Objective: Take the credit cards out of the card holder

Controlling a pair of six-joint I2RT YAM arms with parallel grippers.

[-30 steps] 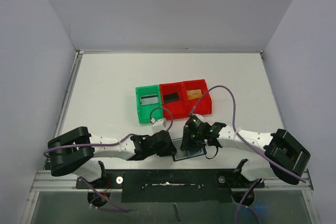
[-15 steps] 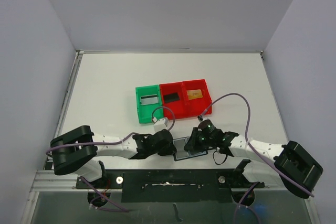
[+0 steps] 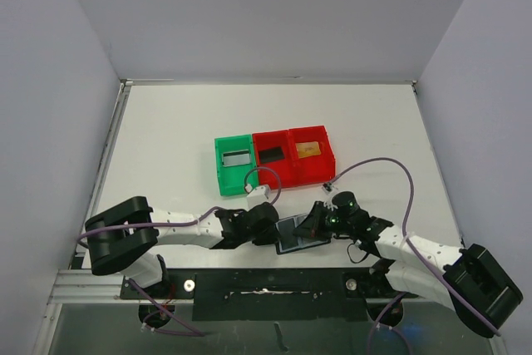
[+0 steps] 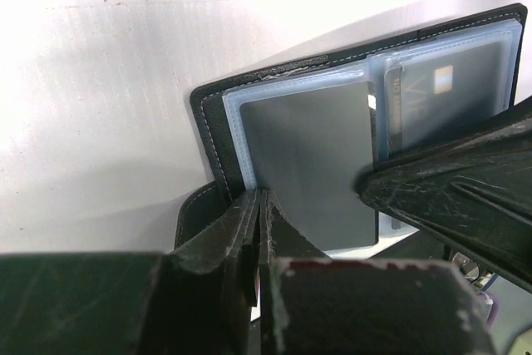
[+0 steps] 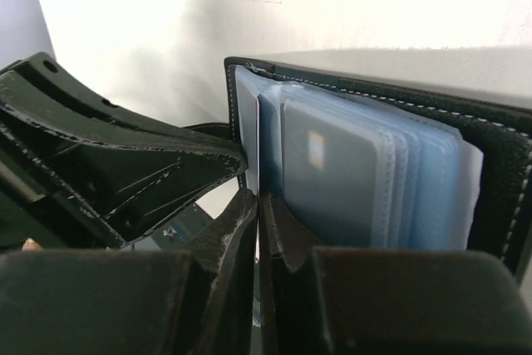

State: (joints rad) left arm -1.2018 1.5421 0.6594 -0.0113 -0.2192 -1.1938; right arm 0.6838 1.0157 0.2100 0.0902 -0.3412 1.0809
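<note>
Your card holder point(image 3: 298, 233) is open at the 6 o'clock edge of the desk point(image 3: 166, 147). It has a black stitched leather-look cover and a fan of glossy blue-grey plastic sleeves. One sleeve shows a flat dark grey card point(image 4: 307, 155).

The left end effector point(image 4: 258, 199) is pinched fully shut on the holder's edge from 9 o'clock. The right end effector point(image 5: 256, 199) is clamped tight on a thin sleeve page from 3 o'clock.

Toward 12 o'clock from the holder there's a row of boxy plastic bins. The green bin point(image 3: 223, 174) has a greyish card, and the two red bins point(image 3: 291, 174) have a black one and a tan-gold one, but the credit cards to take out are in the holder.

The desk is matte white, with plain pale grey walls on three sides.
</note>
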